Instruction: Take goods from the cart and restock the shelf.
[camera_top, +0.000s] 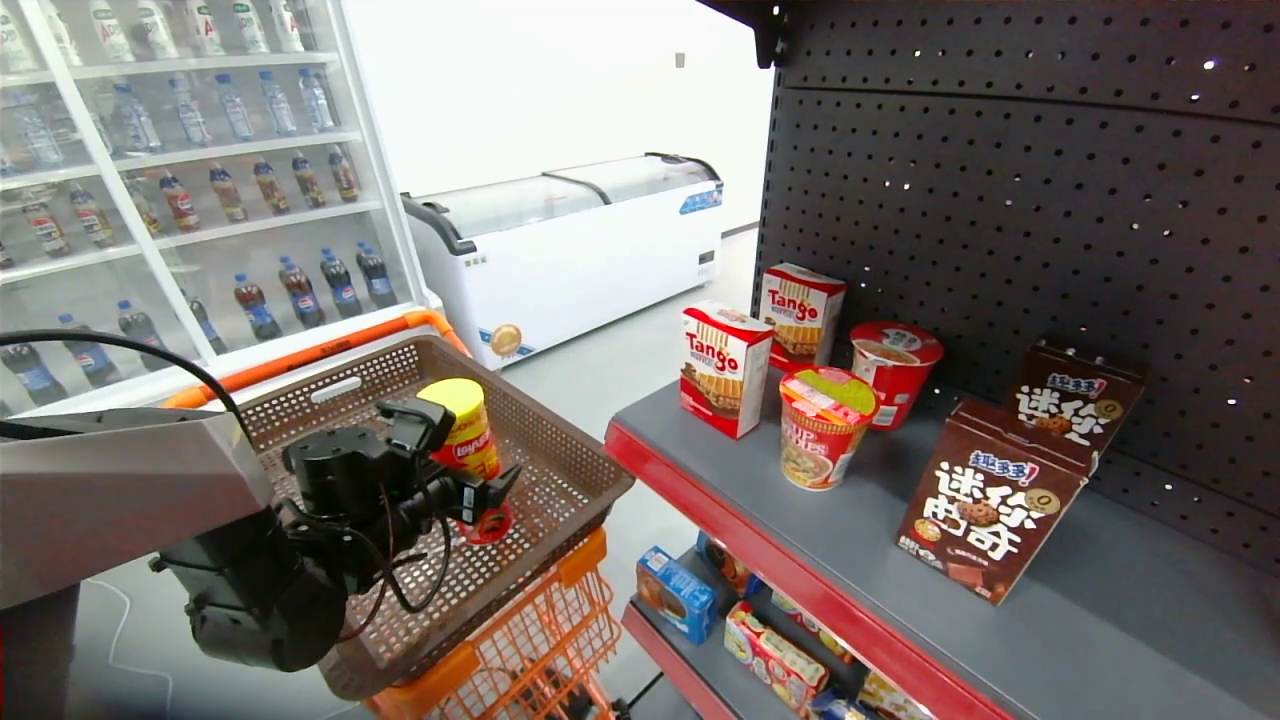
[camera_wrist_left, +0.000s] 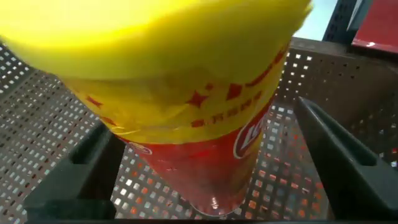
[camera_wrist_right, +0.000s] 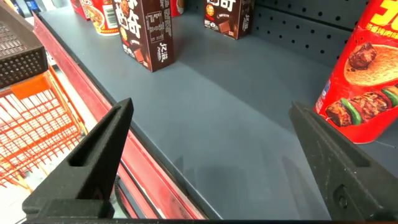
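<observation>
Head view: your left gripper (camera_top: 458, 455) brackets the yellow-lidded red canister (camera_top: 455, 400), which stands in the cart basket (camera_top: 545, 420). Left wrist view: its fingers (camera_wrist_left: 348, 168) stand apart, unclamped. Right wrist view: right gripper (camera_wrist_right: 211, 149) spread wide, empty, over the shelf (camera_wrist_right: 236, 106) beside one stocked red snack canister (camera_wrist_right: 364, 74).

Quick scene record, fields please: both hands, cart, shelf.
left hand: open, straddling the yellow-lidded can
can: upright in the cart basket, not yet lifted
right hand: open, over a bare part of the shelf, red tube beside it
shelf stock: two wafer boxes, two cup noodles, two brown boxes, all upright
</observation>
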